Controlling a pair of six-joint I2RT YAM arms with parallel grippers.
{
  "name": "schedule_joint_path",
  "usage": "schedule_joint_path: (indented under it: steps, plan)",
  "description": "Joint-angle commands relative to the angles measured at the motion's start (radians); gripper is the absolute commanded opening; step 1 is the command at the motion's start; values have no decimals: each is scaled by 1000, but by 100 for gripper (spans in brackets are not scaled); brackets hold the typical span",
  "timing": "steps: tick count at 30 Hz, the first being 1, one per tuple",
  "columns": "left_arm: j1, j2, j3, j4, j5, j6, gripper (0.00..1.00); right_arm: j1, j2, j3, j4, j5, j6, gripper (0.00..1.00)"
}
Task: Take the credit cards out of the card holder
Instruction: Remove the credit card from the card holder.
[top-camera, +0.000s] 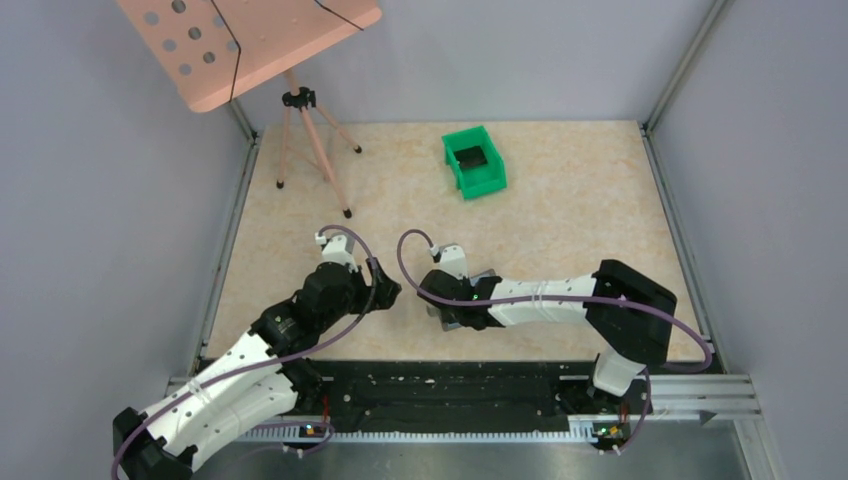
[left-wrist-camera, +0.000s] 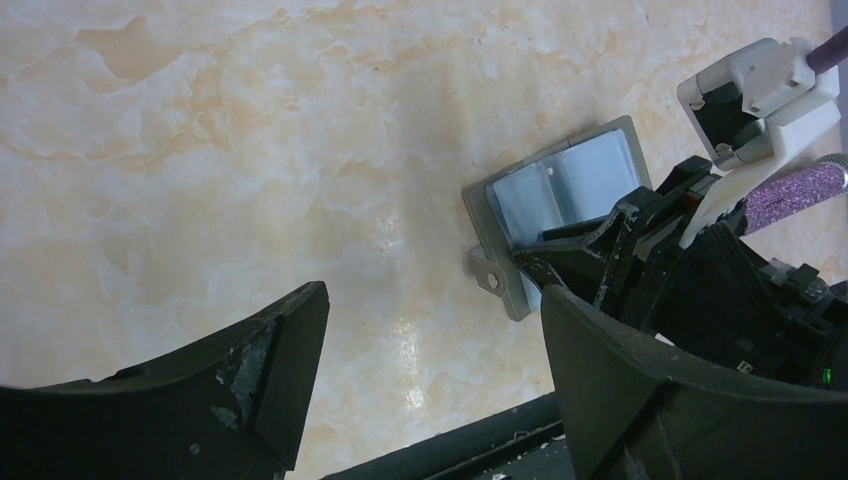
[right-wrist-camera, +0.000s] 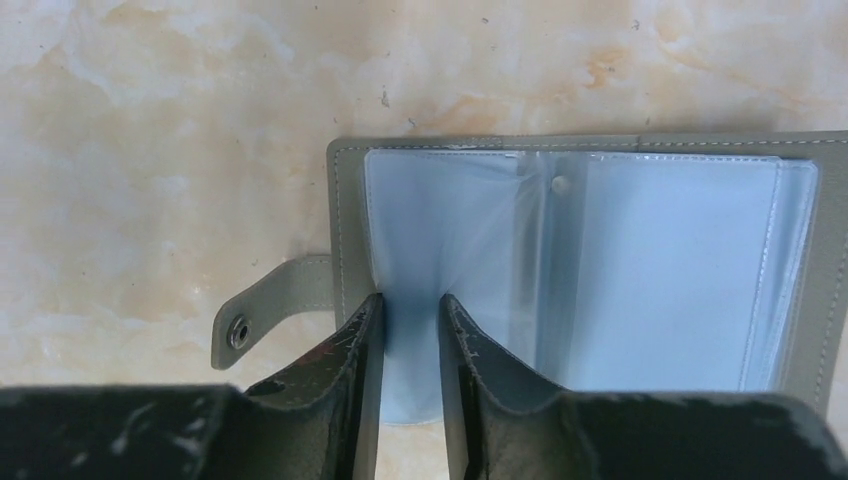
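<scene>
The grey card holder (right-wrist-camera: 345, 215) lies open on the table, its light blue inner panel (right-wrist-camera: 660, 270) facing up and its snap strap (right-wrist-camera: 265, 320) out to the left. It also shows in the left wrist view (left-wrist-camera: 500, 215). My right gripper (right-wrist-camera: 412, 330) is at the holder's near left corner with the jaws almost closed on a light blue sheet; I cannot tell whether it is a card or a sleeve. In the top view the right gripper (top-camera: 447, 312) hides the holder. My left gripper (left-wrist-camera: 430, 335) is wide open and empty, just left of the holder.
A green plastic bin (top-camera: 475, 160) stands at the back centre. A tripod stand (top-camera: 300, 130) carrying a pink perforated board (top-camera: 240, 40) is at the back left. A black rail (top-camera: 450, 385) runs along the near edge. Grey walls enclose the table.
</scene>
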Motion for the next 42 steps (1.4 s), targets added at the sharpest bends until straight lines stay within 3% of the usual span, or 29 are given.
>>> schedule_joint_path:
  steps: [1,12,20,23,30,36,42]
  plan:
    - [2,0,-8,29,25,-12,83,6,-62,-26,61,-22,18,22]
    - [2,79,-22,112,130,-15,81,-12,-153,-119,261,-144,96,21]
    - [2,178,-25,138,227,-35,80,-44,-186,-180,294,-146,126,29]
    - [2,195,-39,162,229,-44,80,-48,-188,-203,299,-140,135,23]
    - [2,238,-49,175,228,-71,79,-51,-239,-230,351,-169,139,35]
    - [2,254,-57,196,247,-89,79,-64,-269,-236,338,-152,132,19]
    - [2,247,-55,181,242,-89,78,-67,-307,-244,214,-55,131,22]
